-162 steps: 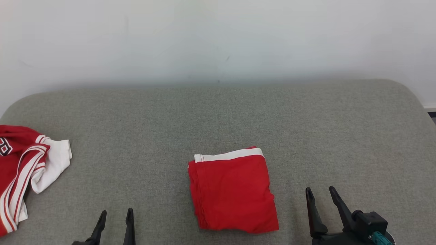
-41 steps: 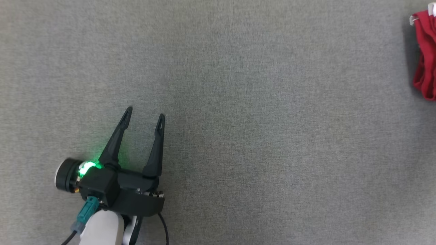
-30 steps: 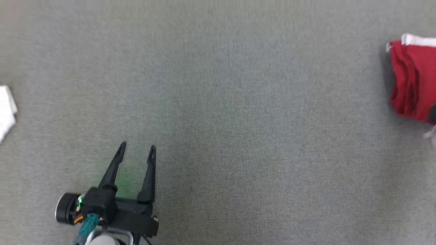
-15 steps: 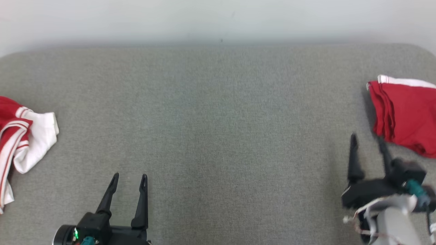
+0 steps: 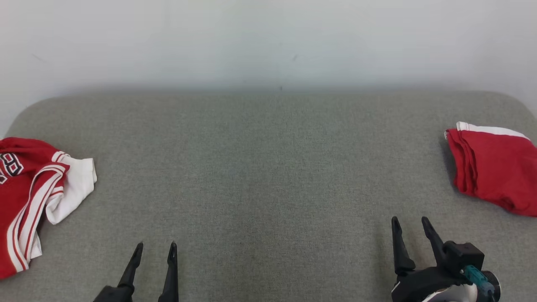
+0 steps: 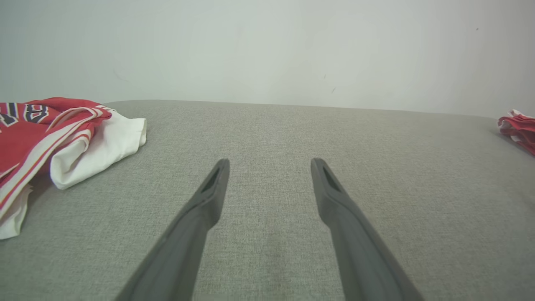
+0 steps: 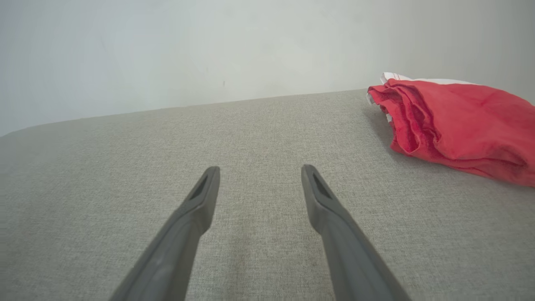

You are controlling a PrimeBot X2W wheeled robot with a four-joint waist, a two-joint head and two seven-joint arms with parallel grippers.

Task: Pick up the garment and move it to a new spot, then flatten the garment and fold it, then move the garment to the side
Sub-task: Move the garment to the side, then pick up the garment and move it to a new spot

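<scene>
A folded red garment (image 5: 495, 170) with a white band lies at the right edge of the grey cushion; the right wrist view has it at the upper right (image 7: 455, 125), and the left wrist view catches its edge (image 6: 518, 127). My right gripper (image 5: 409, 222) hovers open at the lower right, below and left of that garment, apart from it. My left gripper (image 5: 155, 247) is open at the lower left with nothing between its fingers. In the wrist views both pairs of fingers (image 6: 269, 163) (image 7: 259, 169) point over bare cushion.
A crumpled red and white jersey (image 5: 33, 193) with dark lettering lies at the left edge, seen also in the left wrist view (image 6: 62, 133). The grey cushion (image 5: 268, 167) ends at a pale wall (image 5: 268, 42) behind. Its corners are rounded.
The head camera has swung up and settled on the whole cushion. The folded garment now lies at the right edge instead of the middle. Both grippers are still at the bottom edge, open.
</scene>
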